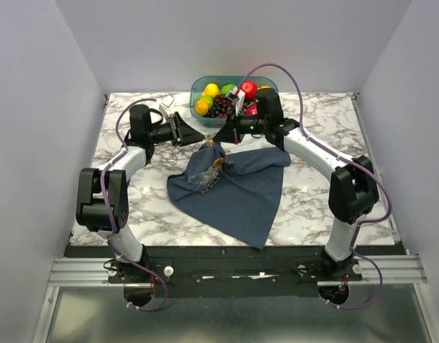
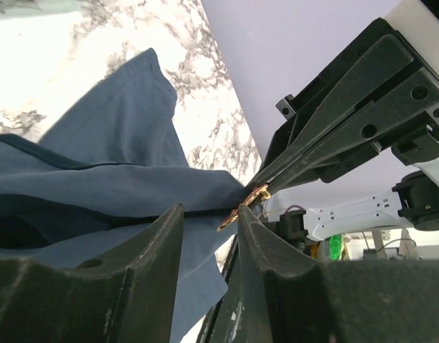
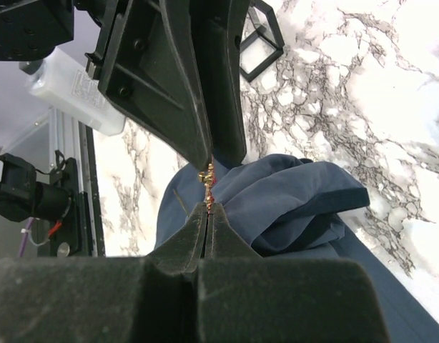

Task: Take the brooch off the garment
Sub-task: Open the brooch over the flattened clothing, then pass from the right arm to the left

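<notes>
We are in a robot lab, inside a small test booth. Plain pale walls (image 1: 33,143) stand around the marble-look tabletop (image 1: 327,121) on three sides. A left robot arm (image 1: 101,196) and a right robot arm (image 1: 352,189) are fixed by a metal rail (image 1: 76,270) at its near edge. Purple cables (image 1: 298,86) loop over them.

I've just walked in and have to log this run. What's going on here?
Two robot arms are working a brooch off a dark blue garment that lies on the marble table. The right gripper is shut on the small gold brooch, and the cloth is drawn up into a peak there. The left gripper has its fingers on either side of the cloth beside the pin. Whether it pinches the cloth is unclear. The brooch has not come free yet.
</notes>
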`<state>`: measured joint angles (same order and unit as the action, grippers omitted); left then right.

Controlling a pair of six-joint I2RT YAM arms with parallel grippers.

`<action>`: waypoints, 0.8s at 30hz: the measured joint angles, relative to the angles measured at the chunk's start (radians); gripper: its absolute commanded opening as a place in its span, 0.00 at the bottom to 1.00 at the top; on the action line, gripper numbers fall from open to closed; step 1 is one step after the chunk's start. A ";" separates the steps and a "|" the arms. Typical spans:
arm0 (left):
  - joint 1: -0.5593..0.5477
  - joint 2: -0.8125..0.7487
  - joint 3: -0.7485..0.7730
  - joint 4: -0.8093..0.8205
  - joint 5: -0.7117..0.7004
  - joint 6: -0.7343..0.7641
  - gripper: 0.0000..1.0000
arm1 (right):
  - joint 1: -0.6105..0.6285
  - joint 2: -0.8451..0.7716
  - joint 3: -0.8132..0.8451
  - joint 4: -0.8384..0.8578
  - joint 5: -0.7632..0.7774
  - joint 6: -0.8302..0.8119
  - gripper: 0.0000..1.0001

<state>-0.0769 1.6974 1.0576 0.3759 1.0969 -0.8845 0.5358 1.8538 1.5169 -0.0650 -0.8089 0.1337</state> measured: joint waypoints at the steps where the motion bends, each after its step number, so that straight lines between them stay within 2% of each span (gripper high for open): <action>1: 0.009 -0.003 -0.007 0.012 0.000 -0.003 0.47 | 0.000 -0.001 0.000 -0.001 -0.001 0.006 0.00; 8: 0.032 -0.029 -0.014 0.024 -0.009 0.025 0.56 | 0.000 -0.027 0.000 -0.001 -0.030 0.034 0.00; 13: 0.033 -0.041 -0.025 0.042 -0.008 0.033 0.57 | 0.000 -0.033 0.000 0.000 -0.038 0.043 0.01; 24: 0.027 -0.041 -0.071 0.324 0.080 -0.086 0.60 | -0.001 -0.032 0.000 0.000 -0.037 0.065 0.00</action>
<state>-0.0498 1.6566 0.9863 0.7002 1.1767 -0.9707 0.5346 1.8214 1.5169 -0.0654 -0.8459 0.1986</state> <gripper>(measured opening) 0.597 0.012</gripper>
